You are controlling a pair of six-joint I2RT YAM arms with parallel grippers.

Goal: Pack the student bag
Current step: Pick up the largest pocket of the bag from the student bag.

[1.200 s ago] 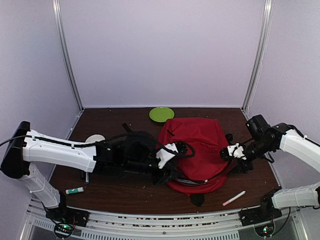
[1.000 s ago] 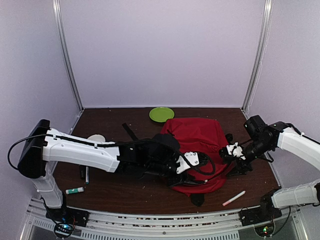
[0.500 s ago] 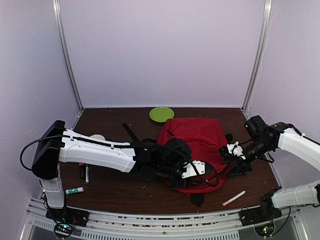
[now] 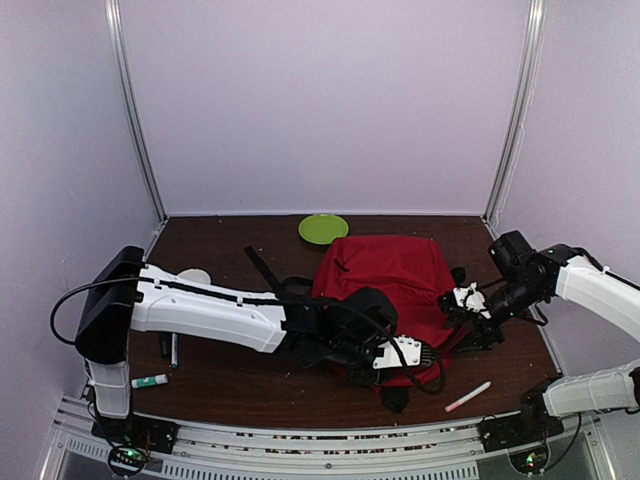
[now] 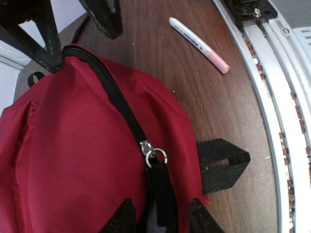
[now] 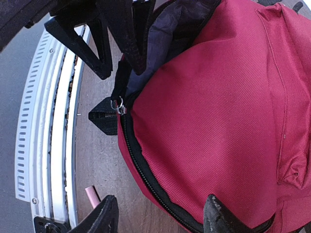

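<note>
The red student bag (image 4: 392,285) lies flat mid-table, its black zipper partly open at the near end. My left gripper (image 4: 412,354) reaches across to that near end. In the left wrist view the bag (image 5: 73,145) fills the left and lower part of the frame, and my left gripper (image 5: 160,213) is open, its fingers either side of the zipper gap just below the slider ring (image 5: 154,154). My right gripper (image 4: 463,300) is at the bag's right edge. In the right wrist view it (image 6: 160,216) is open, spread over the zipper edge of the bag (image 6: 214,97).
A pink-and-white pen (image 4: 468,396) lies near the front right and also shows in the left wrist view (image 5: 199,43). The bag's black handle loop (image 4: 395,399) points to the front edge. A green plate (image 4: 323,228) lies at the back. A glue stick (image 4: 150,381) and pens (image 4: 170,347) lie at the left.
My left arm has swung right and forward along the bag, from its left side to its near zipper end. My right gripper has stayed at the bag's right edge.
</note>
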